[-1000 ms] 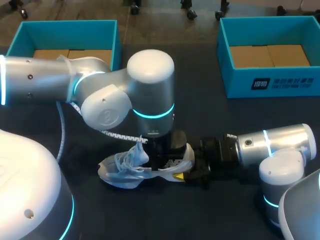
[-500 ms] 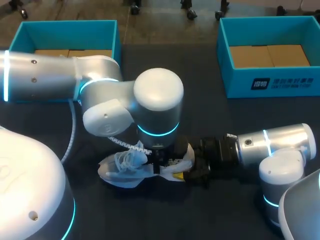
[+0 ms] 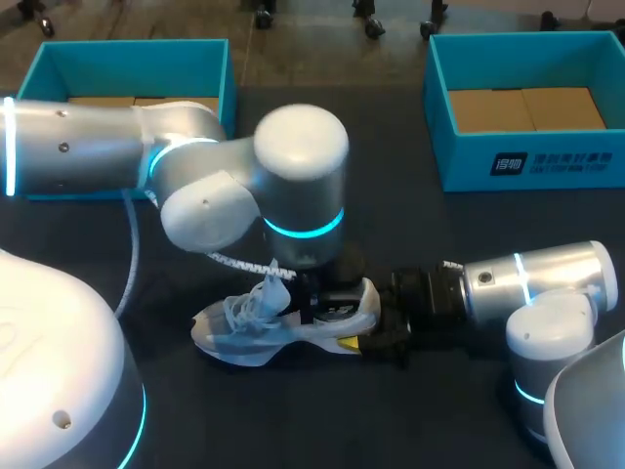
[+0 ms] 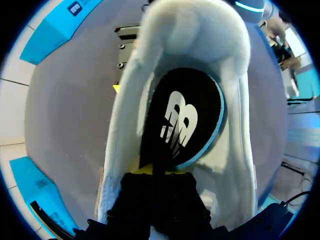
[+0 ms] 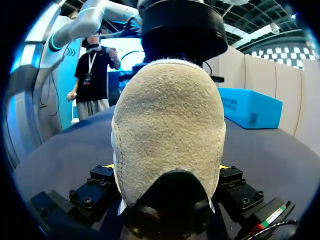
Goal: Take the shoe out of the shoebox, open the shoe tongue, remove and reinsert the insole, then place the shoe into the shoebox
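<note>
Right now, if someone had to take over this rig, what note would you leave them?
Right gripper: jaws shut on the heel of the shoe.
Left gripper: down in the shoe's opening at the black insole; grip unclear.
Shoe lies on the table, outside the left shoebox and the right shoebox.
Done: shoe out of its box. Left: finish the insole step, stage unclear, then put the shoe into a shoebox.

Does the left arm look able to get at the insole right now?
Probably yes: the left gripper sits over the opening of the shoe, the black insole lies bare ahead of it, and the right gripper holds the heel steady.
</note>
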Controlling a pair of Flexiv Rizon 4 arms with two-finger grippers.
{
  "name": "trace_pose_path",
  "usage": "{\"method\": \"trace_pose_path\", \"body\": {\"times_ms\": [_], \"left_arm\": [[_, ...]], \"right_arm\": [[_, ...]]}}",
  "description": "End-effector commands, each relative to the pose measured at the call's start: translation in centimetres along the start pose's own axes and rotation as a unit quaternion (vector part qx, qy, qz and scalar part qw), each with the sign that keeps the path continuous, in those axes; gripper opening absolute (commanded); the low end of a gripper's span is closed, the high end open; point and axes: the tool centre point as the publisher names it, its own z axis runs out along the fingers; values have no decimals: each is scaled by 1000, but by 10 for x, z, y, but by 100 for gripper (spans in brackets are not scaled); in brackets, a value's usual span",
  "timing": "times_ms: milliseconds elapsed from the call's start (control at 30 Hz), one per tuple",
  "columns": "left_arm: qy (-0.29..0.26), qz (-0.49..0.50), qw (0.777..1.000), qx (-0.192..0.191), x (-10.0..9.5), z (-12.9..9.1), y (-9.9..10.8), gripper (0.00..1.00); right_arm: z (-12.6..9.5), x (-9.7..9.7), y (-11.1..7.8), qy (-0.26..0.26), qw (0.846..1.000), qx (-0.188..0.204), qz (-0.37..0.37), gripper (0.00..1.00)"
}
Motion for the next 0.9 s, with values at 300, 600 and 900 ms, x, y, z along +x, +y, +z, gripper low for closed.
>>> {"method": "trace_pose_path", "body": {"times_ms": [300, 600, 900], "left_arm": [[114, 6, 991, 66, -15, -18, 25, 0], [117, 13, 988, 101, 0, -40, 25, 0], [95, -15, 986, 136, 11, -51, 15, 0]], "right_arm": [[1, 2, 1, 0, 1000, 3, -1, 0], [1, 2, 1, 0, 1000, 3, -1, 0], [1, 2, 1, 0, 1000, 3, -1, 0]]}}
